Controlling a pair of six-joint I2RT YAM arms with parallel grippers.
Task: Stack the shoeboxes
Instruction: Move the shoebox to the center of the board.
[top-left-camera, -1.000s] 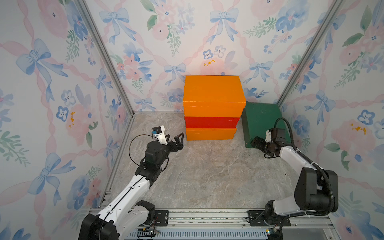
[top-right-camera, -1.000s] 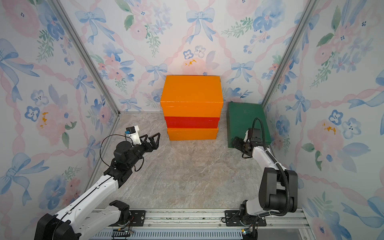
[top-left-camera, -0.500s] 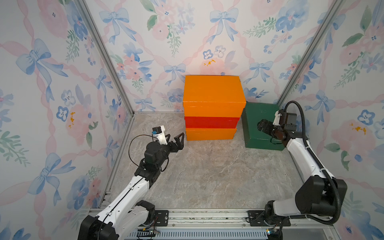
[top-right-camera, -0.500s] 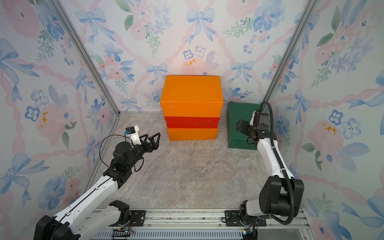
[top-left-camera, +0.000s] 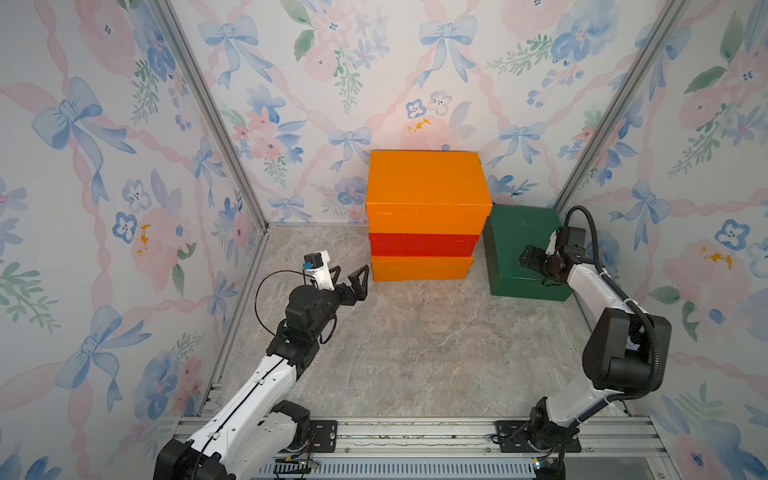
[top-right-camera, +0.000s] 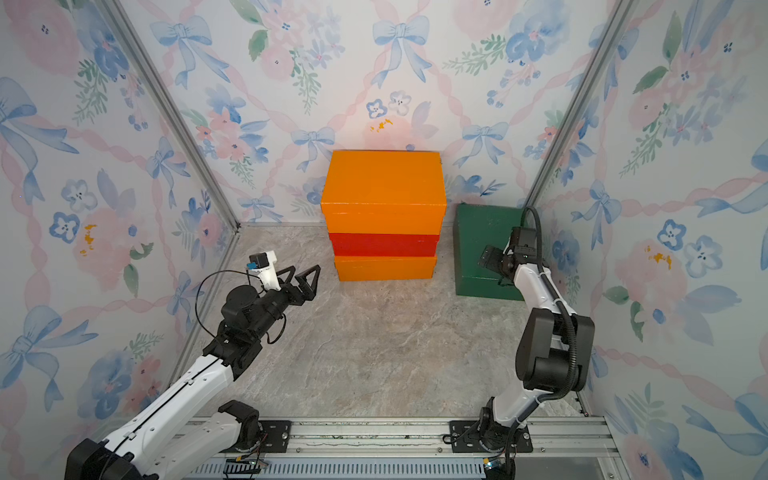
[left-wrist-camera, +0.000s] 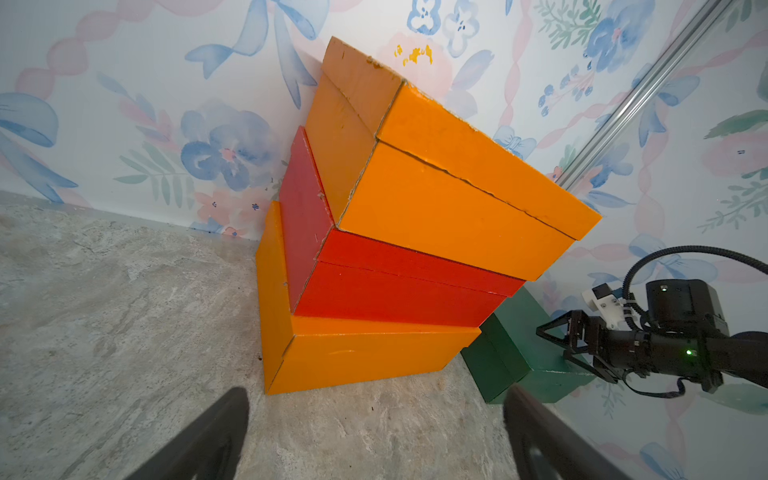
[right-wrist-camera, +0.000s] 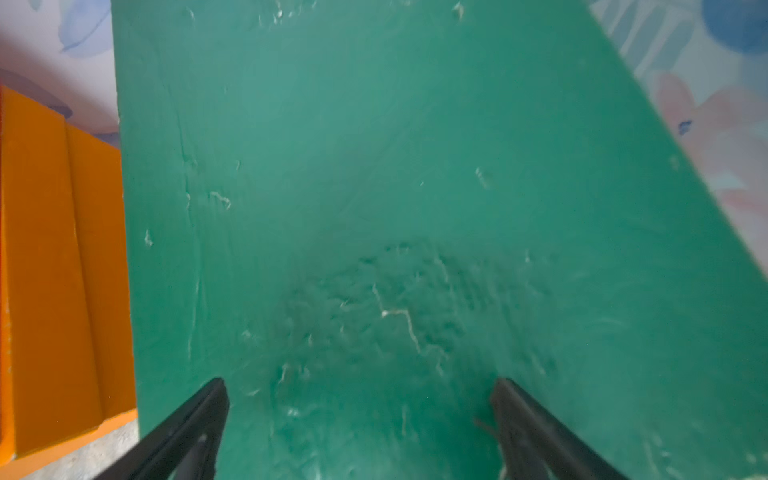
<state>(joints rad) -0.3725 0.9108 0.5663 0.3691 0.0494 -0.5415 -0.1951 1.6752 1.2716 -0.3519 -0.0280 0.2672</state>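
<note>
Left of the stack, the left gripper (top-left-camera: 348, 277) hovers over the grey floor (top-left-camera: 415, 345), its fingers spread wide and empty. It points at the bottom orange box (top-left-camera: 422, 268), which carries the red box (top-left-camera: 422, 245) and the top orange box (top-left-camera: 428, 183) against the floral back wall (top-left-camera: 332, 83). Just right of the stack sits the dark green box (top-left-camera: 515, 232), and the right gripper (top-left-camera: 527, 259) hangs over its lid, fingers wide and gripping nothing. Only the left wrist view shows the stack's corners out of line, and only the right wrist view shows the scuffed green lid beneath both fingers (right-wrist-camera: 195, 428).
</note>
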